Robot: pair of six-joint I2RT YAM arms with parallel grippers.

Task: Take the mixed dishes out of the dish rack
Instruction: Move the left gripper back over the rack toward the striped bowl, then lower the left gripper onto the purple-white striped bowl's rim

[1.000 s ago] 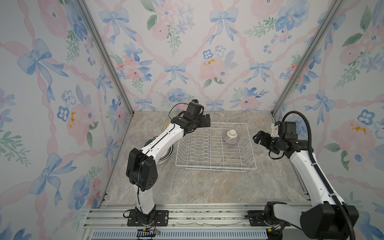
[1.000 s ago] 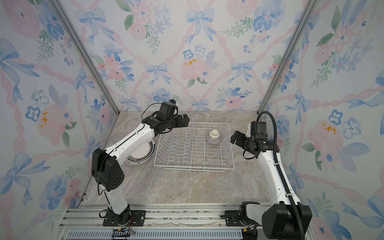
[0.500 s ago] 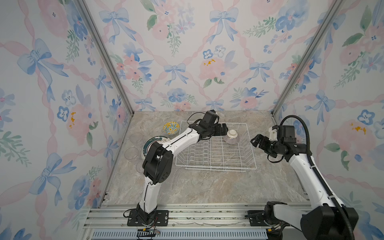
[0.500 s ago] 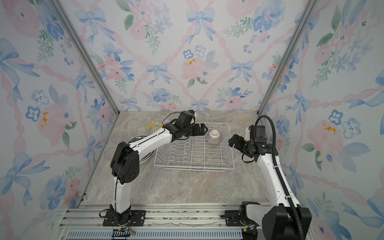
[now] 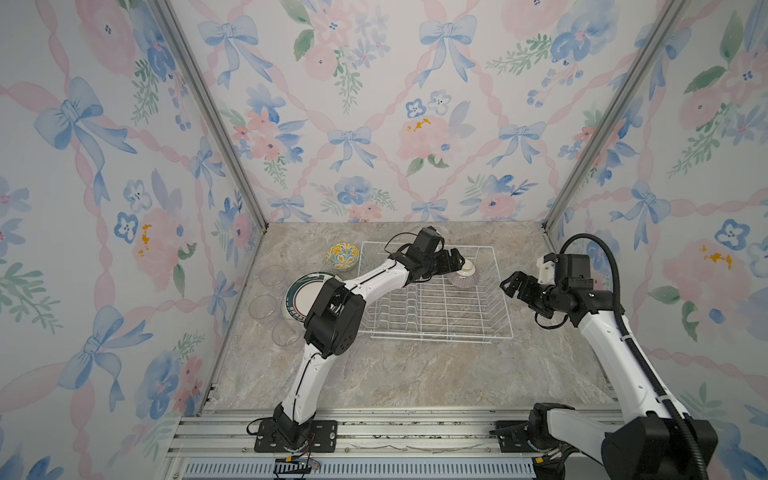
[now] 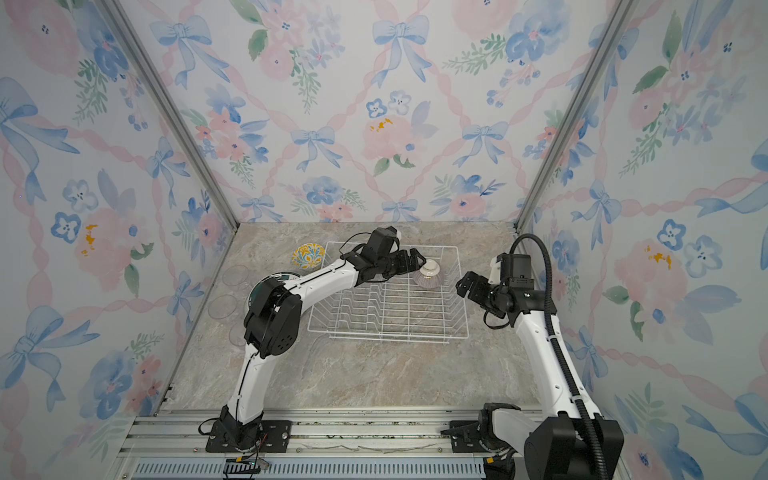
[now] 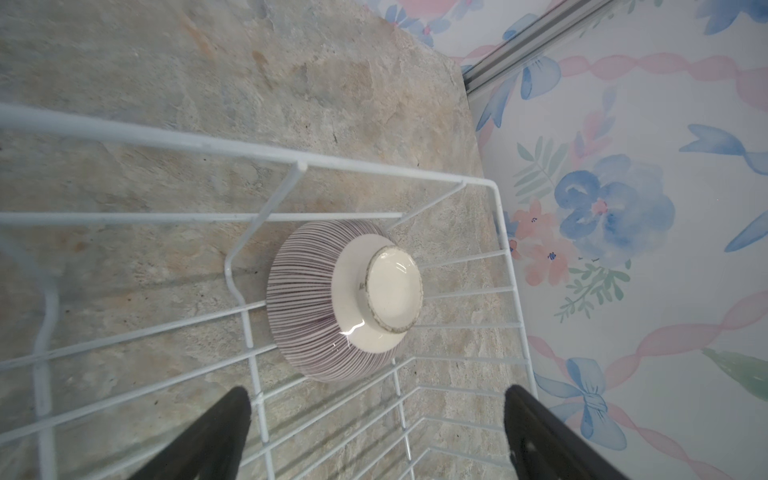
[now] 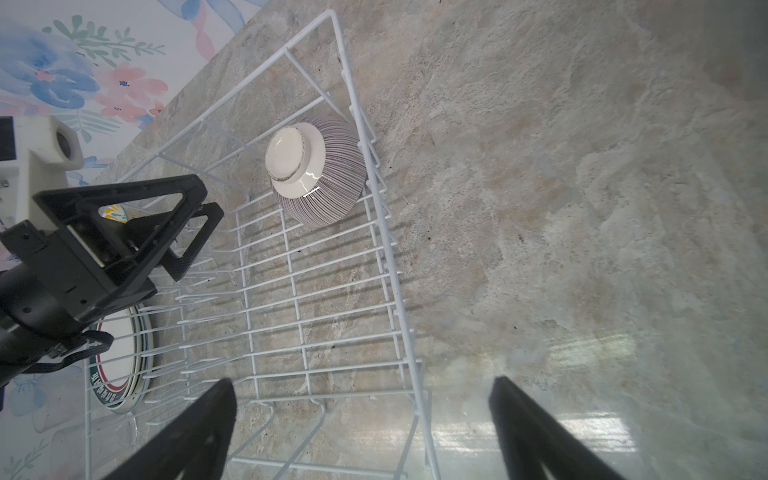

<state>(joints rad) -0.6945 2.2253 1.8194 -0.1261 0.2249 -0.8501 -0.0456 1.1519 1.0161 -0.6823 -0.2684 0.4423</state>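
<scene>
Room: pastel floral-and-bow wallpaper panels [image 5: 374,124] close me in on three sides, with silver aluminium posts [image 5: 208,104] in the back corners.
Surface: the beige marbled stone-look tabletop [image 5: 415,374] runs bare and wide in front of the rack, with a narrower bare strip on its right.
Rack: the large white wire dish rack [image 5: 436,337] sits mid-table, toward the back wall.
Plate: a round white green-rimmed plate [image 5: 301,291] lies flat left of the rack, partly under my left arm.
Floral bowl: a yellow-blue floral bowl [image 5: 342,255] stands just outside the rack's far left corner.
Striped bowl: the purple-striped ceramic bowl [image 7: 307,299] rests foot-up in the rack's far right corner.
Cups: three clear glass cups [image 5: 262,305] line the left wall.
Left gripper [image 7: 376,395]: my fingers spread wide, just short of the striped bowl.
Right gripper [image 8: 361,384]: spread wide, holding nothing, beside the rack's right edge.
</scene>
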